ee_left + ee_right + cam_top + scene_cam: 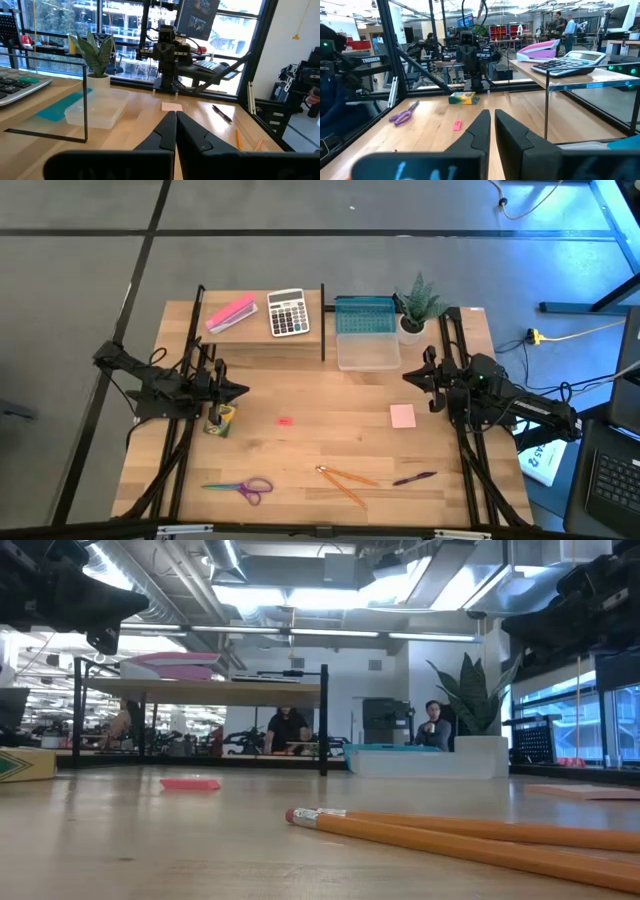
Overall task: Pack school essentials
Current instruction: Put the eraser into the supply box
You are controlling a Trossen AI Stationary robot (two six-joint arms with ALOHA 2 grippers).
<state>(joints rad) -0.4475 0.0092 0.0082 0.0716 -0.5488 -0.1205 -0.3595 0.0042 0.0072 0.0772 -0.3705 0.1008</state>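
Observation:
The school essentials lie loose on the wooden table: a yellow-green crayon box (220,420), a tiny red eraser (285,421), a square pink notepad (403,416), purple-handled scissors (240,488), two orange pencils (345,480) and a purple pen (413,478). My left gripper (244,390) hovers shut above the table's left side, just past the crayon box. My right gripper (406,377) hovers shut at the right side, beyond the notepad. Neither holds anything, and each points level toward the other across the table.
A clear container (368,350) with a teal lid (365,315) behind it sits at the far middle, and a potted plant (415,310) stands to its right. A black-framed shelf (262,335) at the far left carries a grey calculator (288,312) and a pink stapler (232,313).

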